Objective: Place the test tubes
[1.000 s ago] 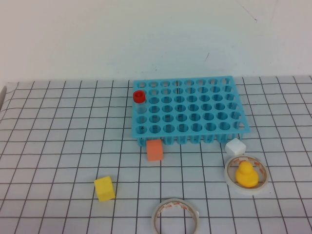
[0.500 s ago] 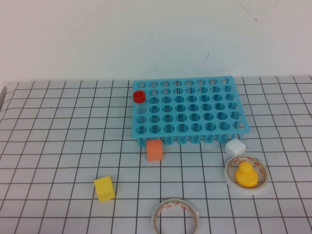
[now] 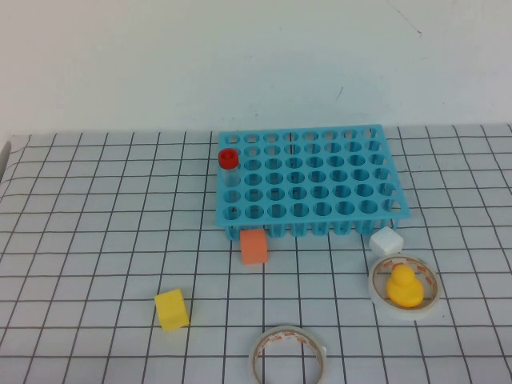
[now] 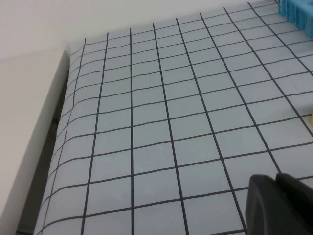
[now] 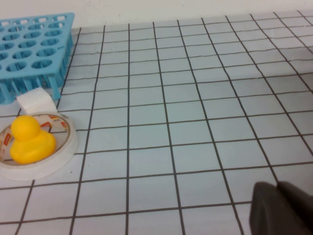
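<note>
- The tabletop (image 3: pixel 96 224) wears a gridded cloth. Its left border meets a pale bare strip at the far left of the high view, and a white wall closes the back.
- Open grid fills the left third and the right margin of the frame. The lower middle is more crowded, with an orange block (image 3: pixel 254 246), a yellow block (image 3: pixel 171 310), a white block (image 3: pixel 386 241), a duck (image 3: pixel 404 286) inside a tape ring (image 3: pixel 374 286), and a second tape ring (image 3: pixel 254 356).
- A red-capped test tube (image 3: pixel 229 164) stands upright in the left column of the blue rack (image 3: pixel 308 180), at upper centre.
- The left claw (image 4: pixel 277 196) is clenched and empty over bare cloth near the left border, well apart from the rack.
- The right claw (image 5: pixel 279 205) is clenched and empty over open grid beyond the duck's ring, also well apart from the rack.
</note>
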